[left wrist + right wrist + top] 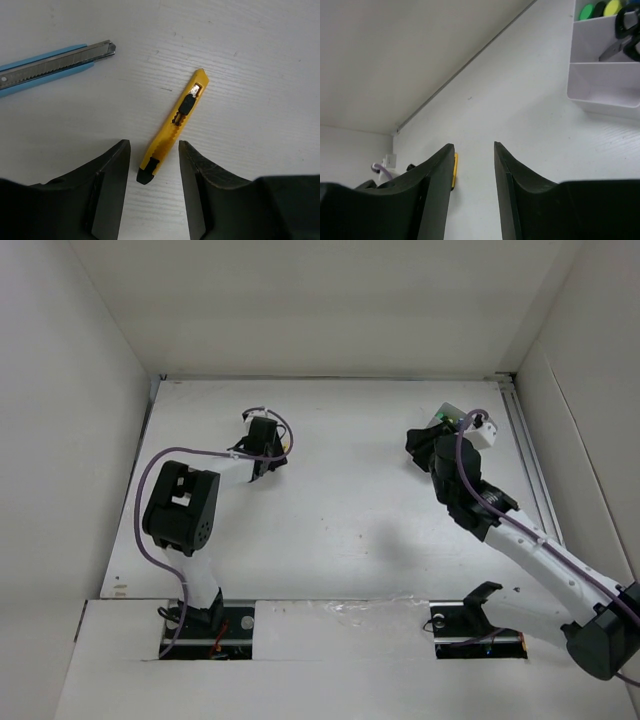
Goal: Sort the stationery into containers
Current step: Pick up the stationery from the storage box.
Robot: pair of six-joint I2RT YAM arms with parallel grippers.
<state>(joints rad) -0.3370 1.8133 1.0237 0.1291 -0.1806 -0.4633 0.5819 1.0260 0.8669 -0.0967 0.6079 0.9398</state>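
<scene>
Closest to my left wrist camera, the left claw point(154, 150) stands open. Its two black fingers straddle the black tail of the yellow knife point(179, 117), and a sliver of bare table point(250, 75) shows on each side, so I judge nothing is gripped yet. The knife lies flat, running from its tail at 6 o'clock up to its tip at about 1 o'clock, with the black slider showing in the slot partway along. It is a slim plastic snap-off cutter, so I expect it to be light, stiff and rather slick. It also sits so low that the fingers must come right down to the table to catch its narrow edges. I would take it across the body a little above the tail, nearer the middle, so it does not swing when lifted. I would also stay off the slider so the blade is not pushed out. Farther off at 10 o'clock lies the blue knife point(50, 67), well apart, with its metal front end pointing toward 3 o'clock; that end is the part to avoid. On the other arm, the right claw point(474, 150) is open too and holds nothing. Beyond it at 1 o'clock sits the white box point(600, 82). Its nearer compartment looks empty, while the farther part holds the scissors point(625, 35), a green cap point(587, 11) and a yellow cap point(611, 7).
</scene>
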